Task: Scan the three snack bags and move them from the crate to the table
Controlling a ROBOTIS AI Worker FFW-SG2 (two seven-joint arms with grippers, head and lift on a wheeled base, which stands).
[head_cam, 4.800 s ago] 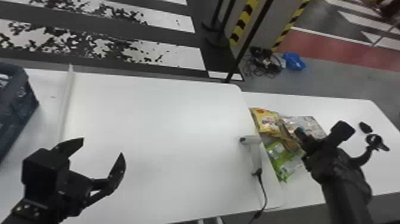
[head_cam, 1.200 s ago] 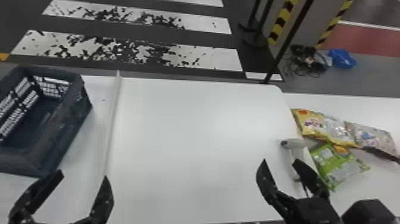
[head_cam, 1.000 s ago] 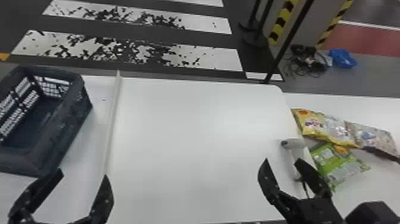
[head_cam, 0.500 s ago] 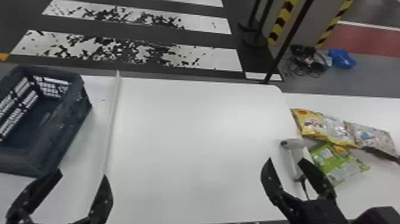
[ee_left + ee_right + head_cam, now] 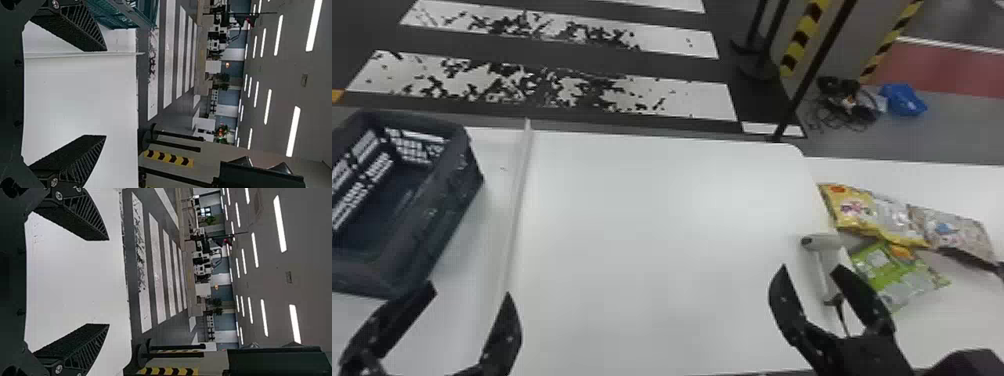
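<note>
A: Your left gripper (image 5: 469, 290) is open, its two fingers wide apart at the near end of the crate (image 5: 432, 210) in the head view.

B: And your right gripper (image 5: 810, 267) is open too. You have it near the scanner (image 5: 821, 242), with one finger on each side of the handle as your head camera sees it.

A: Your left wrist camera agrees: you get both fingers spread, white tabletop behind them and part of the crate off to one side.

B: Same spread on your right wrist. As for your three snack bags, they lie together on the right-hand table (image 5: 952, 182), past the scanner.

A: You have the yellow bag (image 5: 852, 210) farther back, and the greyish-brown bag (image 5: 957, 235) meets its right end.

B: Your green bag (image 5: 897, 280) is nearer you, just below the yellow one. You can't tell whether it touches the scanner; your right gripper hides part of that spot.

A: Your crate stands far left, beyond the white strip (image 5: 517, 200) from the middle table (image 5: 657, 225).
</note>
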